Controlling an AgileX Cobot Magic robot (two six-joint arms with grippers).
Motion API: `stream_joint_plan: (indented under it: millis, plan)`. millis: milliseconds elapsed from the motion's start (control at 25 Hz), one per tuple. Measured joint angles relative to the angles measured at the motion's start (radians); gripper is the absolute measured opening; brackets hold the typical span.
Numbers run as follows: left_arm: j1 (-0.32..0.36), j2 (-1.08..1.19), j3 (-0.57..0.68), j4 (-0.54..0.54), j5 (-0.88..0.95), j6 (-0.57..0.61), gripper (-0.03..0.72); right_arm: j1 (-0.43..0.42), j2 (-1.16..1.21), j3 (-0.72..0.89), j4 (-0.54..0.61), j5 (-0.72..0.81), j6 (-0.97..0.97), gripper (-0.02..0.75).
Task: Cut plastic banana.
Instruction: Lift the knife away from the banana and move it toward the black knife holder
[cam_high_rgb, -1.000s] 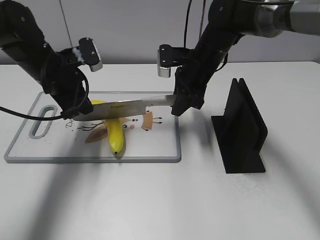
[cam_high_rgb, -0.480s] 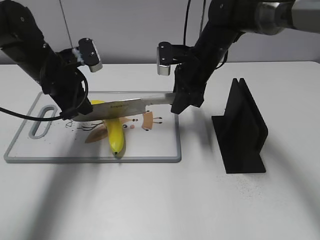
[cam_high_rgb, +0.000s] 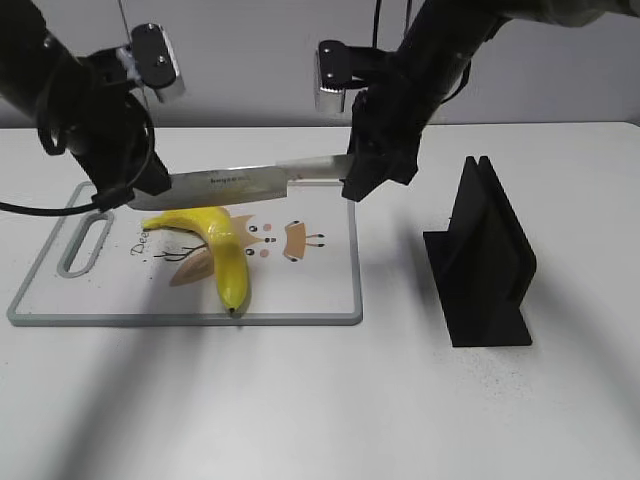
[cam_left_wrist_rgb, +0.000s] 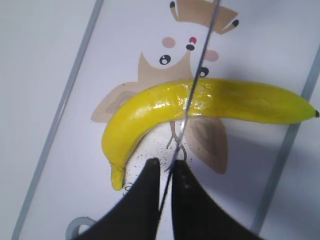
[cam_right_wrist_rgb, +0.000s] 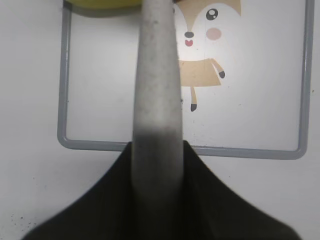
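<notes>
Knife steel is pinched at its tip by the left gripper (cam_high_rgb: 135, 190), whose fingers (cam_left_wrist_rgb: 145, 200) are closed narrowly on the thin blade edge. Below and just right of that grip, the plastic banana (cam_high_rgb: 215, 245) lies flat on the cutting board (cam_high_rgb: 330, 290), its dark tip toward the near edge and its curve resting across a printed cartoon fox (cam_high_rgb: 290, 240). The banana is judged light, rigid and glossy — likely to skid or roll under a blade unless it is pressed straight down at the thick middle, where the left wrist view shows the blade crossing it. The knife (cam_high_rgb: 250, 180) is held level above the fruit, apart from it, no cut being visible. Its handle end is clamped in the right gripper (cam_high_rgb: 365, 180), the jaws closed firmly around it as the right wrist view shows. Further right a black knife stand (cam_high_rgb: 485, 260) sits empty on the white table (cam_high_rgb: 400, 400), well apart from the board. The tabletop is smooth and pale — faint dark specks are scattered on it — with a plain grey wall behind.
</notes>
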Motion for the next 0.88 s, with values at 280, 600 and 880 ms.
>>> stream_joint_plan:
  millis: [280, 600, 880]
  plan:
    - [-0.002, -0.062, 0.0, 0.002, 0.019, -0.004, 0.065, 0.0, -0.046, 0.0, 0.007, 0.023, 0.006, 0.162]
    - [-0.003, -0.09, 0.0, -0.096, -0.014, -0.082, 0.641, 0.003, -0.05, 0.0, 0.02, 0.048, 0.025, 0.162]
    - [-0.001, -0.188, 0.0, -0.094, -0.098, -0.297, 0.67, 0.003, -0.117, 0.001, -0.027, 0.049, 0.127, 0.162]
